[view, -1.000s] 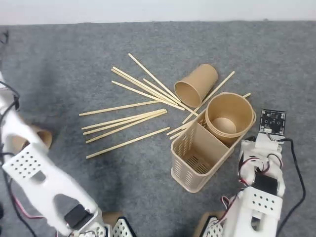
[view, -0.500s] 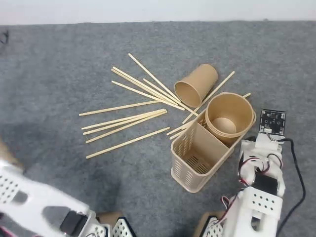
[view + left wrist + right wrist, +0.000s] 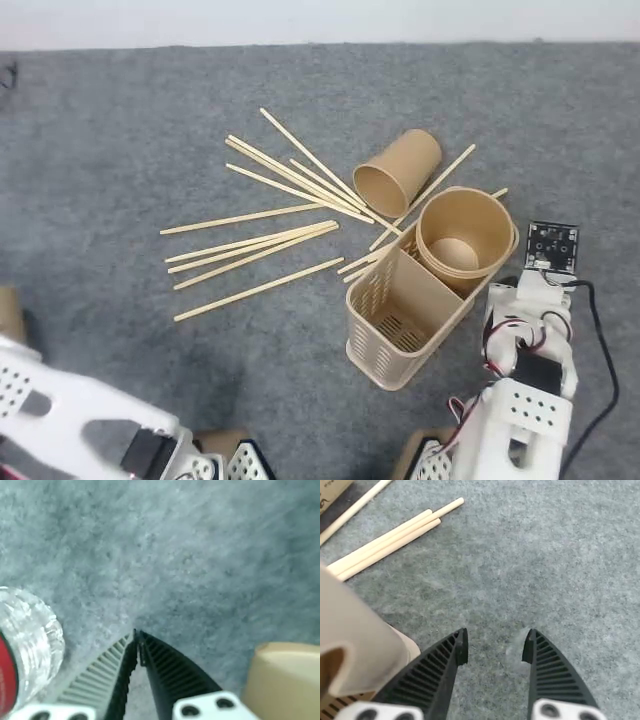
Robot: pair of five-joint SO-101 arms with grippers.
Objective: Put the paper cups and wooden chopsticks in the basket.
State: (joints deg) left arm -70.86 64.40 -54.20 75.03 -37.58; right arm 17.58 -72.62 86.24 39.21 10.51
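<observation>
Several wooden chopsticks lie scattered on the grey carpet left of the basket. One paper cup lies on its side behind them. Nested paper cups stand in the basket's far compartment. Another paper cup sits at the left edge, seen close beside my left gripper as a tan cup. That gripper is shut on nothing, low over bare carpet. My right gripper is open over carpet beside the basket's wall, with chopstick ends beyond it.
A clear plastic bottle with a red label stands close to my left gripper. The left arm's white body fills the lower left corner; the right arm stands right of the basket. A pale wall edges the carpet's far side.
The left arm has swung down and left toward the corner. The paper cup at the left now sits farther left, at the view's edge. The right arm has not moved.
</observation>
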